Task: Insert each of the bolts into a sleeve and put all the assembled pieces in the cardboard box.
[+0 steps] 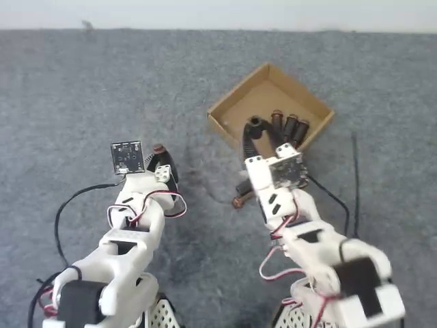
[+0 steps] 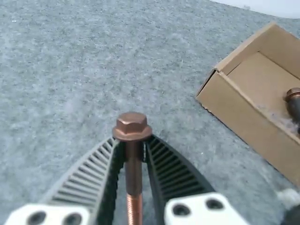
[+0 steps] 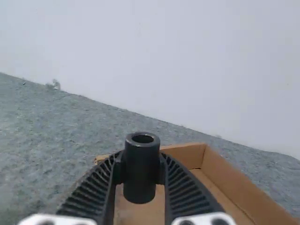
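the left end effector (image 2: pixel 132 140) is pinching a copper-coloured bolt (image 2: pixel 132 127) by its shank, with the hex head sticking out past the fingertips. it is hanging over the grey surface (image 1: pixel 82 89), off to one side of the cardboard box (image 1: pixel 266 92). the right end effector (image 3: pixel 140 160) is clamping a black sleeve (image 3: pixel 141 176) at the box's near edge, open bore showing. three assembled pieces (image 1: pixel 290 124) are lying side by side inside the box. a loose bolt (image 1: pixel 237 201) is lying on the surface near the box.
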`<state>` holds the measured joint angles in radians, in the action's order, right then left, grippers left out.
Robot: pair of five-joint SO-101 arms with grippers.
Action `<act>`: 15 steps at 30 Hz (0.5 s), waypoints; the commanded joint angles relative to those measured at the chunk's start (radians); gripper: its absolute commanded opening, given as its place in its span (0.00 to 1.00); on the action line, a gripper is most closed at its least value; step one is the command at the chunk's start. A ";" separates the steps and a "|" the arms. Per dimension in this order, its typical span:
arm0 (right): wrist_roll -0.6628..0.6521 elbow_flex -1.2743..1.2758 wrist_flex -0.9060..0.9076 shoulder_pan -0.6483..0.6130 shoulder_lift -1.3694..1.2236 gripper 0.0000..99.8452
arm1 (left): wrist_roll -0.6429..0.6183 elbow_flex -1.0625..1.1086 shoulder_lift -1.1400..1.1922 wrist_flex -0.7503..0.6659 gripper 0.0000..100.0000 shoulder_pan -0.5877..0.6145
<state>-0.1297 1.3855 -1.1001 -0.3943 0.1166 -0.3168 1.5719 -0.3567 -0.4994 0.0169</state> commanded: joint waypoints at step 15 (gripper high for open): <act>0.006 -0.098 -0.315 -0.160 -0.384 0.01 | 0.006 -0.004 -0.037 -0.077 0.01 0.000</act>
<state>-0.1297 1.2612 -1.3487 -0.5186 -0.2869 -0.3168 1.5719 -0.3567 -0.5071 0.0169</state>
